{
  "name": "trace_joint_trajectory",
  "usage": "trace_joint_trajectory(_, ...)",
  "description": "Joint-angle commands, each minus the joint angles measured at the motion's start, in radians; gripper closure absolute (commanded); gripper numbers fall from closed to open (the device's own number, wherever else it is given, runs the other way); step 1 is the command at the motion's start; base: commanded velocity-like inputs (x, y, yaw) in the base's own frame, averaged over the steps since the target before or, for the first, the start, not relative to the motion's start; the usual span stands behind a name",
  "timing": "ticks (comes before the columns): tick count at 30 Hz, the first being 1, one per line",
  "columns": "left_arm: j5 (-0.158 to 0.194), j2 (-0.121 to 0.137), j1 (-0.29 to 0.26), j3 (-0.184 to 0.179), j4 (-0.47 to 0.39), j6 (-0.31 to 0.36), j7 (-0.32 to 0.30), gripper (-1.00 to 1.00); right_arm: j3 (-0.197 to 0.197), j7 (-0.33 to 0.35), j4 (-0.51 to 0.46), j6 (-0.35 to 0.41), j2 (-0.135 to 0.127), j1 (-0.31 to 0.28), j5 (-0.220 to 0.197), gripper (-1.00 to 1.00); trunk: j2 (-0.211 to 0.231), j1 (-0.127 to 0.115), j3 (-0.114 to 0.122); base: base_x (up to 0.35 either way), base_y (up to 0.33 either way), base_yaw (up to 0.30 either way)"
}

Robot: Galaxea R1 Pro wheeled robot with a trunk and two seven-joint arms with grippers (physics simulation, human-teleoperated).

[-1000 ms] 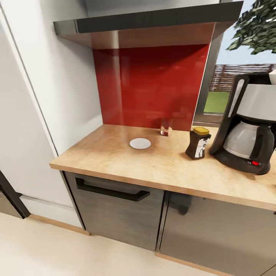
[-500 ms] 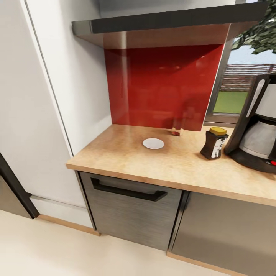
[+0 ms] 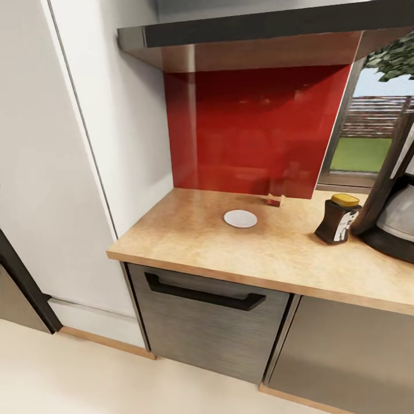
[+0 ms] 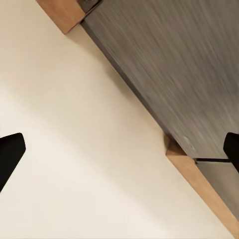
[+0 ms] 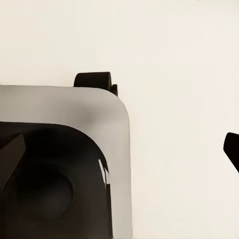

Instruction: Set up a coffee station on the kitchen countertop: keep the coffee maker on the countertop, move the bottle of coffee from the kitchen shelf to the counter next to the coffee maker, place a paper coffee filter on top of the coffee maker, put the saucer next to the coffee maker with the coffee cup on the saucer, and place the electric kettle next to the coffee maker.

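Right now your head view has one saucer (image 3: 240,218) lying flat and bare on the kitchen countertop (image 3: 190,244), out in the open part of the wood with nothing on it. One bottle of coffee (image 3: 338,219) stands upright to its right, yellow lid up, dark contents filling it, its label facing you. It sits just beside the coffee maker (image 3: 391,213), which is cut off by the right edge of the picture; you can make out its black frame and the rounded carafe, but not what the carafe holds. Well behind the saucer, against the red back panel (image 3: 253,126), there is one small tan and red box (image 3: 275,200). The kitchen shelf (image 3: 259,34) runs overhead as a dark slab with a shiny underside. Under the worktop you have one grey drawer front with a long black handle (image 3: 204,292) lying level, and a second grey front to its right. A white tall cabinet (image 3: 69,144) closes the left side.

Your left gripper (image 4: 119,149) has its fingers spread wide, one black tip at each edge of the wrist picture, holding nothing, over pale floor (image 4: 74,139) and a grey cabinet front (image 4: 169,64). Your right gripper (image 5: 119,154) is likewise spread wide and holds nothing, above the robot's grey and black base (image 5: 59,164).
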Motion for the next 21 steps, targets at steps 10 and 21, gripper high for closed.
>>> trace_joint_trajectory(10, -0.008, -0.001, -0.001, 0.004, 0.001, -0.006, -0.001, -1.00, 0.004, 0.004, 0.003, -0.003, -0.006, -0.001, -0.004, -1.00, 0.000, 0.000, -0.001, 0.010, 0.012, 0.000)
trace_joint_trajectory(21, -0.007, -0.003, -0.001, 0.002, 0.001, -0.006, 0.000, -1.00, 0.005, 0.005, 0.003, -0.004, -0.007, -0.001, -0.003, -1.00, 0.000, 0.000, -0.001, 0.000, 0.000, -0.043)
